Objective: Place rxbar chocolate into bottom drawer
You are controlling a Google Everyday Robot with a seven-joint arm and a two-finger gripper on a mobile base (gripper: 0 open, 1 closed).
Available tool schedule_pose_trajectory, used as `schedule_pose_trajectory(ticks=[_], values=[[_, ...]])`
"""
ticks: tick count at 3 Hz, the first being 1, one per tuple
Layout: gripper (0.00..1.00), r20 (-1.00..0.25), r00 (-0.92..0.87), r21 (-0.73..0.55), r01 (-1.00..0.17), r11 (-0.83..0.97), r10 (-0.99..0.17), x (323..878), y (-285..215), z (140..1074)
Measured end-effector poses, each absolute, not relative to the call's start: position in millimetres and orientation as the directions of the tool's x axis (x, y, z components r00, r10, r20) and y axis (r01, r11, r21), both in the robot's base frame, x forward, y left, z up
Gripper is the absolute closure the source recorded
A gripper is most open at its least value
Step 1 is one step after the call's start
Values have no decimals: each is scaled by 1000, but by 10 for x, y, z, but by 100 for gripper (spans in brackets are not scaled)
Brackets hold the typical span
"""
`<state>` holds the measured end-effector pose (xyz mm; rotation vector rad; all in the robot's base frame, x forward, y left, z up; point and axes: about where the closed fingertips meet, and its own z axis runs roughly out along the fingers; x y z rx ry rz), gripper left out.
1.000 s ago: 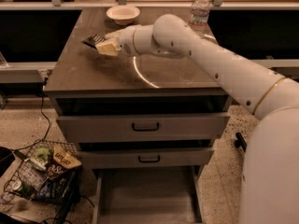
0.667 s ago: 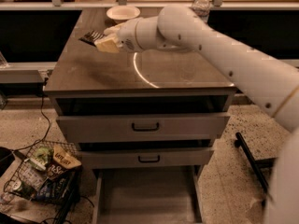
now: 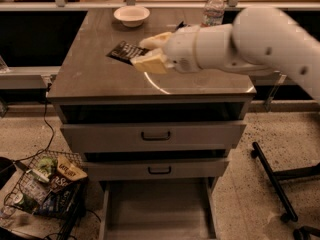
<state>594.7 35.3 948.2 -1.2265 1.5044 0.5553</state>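
My gripper (image 3: pixel 148 51) hangs above the cabinet top, left of centre, its two pale fingers (image 3: pixel 149 64) shut on the rxbar chocolate (image 3: pixel 125 52), a flat black-wrapped bar with pale lettering that sticks out to the left, lifted off the surface. The white arm reaches in from the right. The bottom drawer (image 3: pixel 157 211) is pulled open at floor level, a wide shallow grey tray with nothing in it that I can see.
A white bowl (image 3: pixel 131 15) and a clear water bottle (image 3: pixel 213 9) stand at the back of the cabinet top (image 3: pixel 95 69). Two upper drawers with dark handles (image 3: pixel 155 135) are closed. A wire basket of snack bags (image 3: pixel 46 184) sits on the floor at left; a chair base (image 3: pixel 272 179) at right.
The gripper has lifted the bar off the cabinet top and carried it toward the front and right, closer to the camera.
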Motion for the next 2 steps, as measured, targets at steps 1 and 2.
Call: schedule_pose_trajectory(ticks=[1,2], values=[[100,-891,82,-254,-905,340,-447,5632,-203,9458],[100,-876,9,-178,-936,305,-483,5498,-626,9265]])
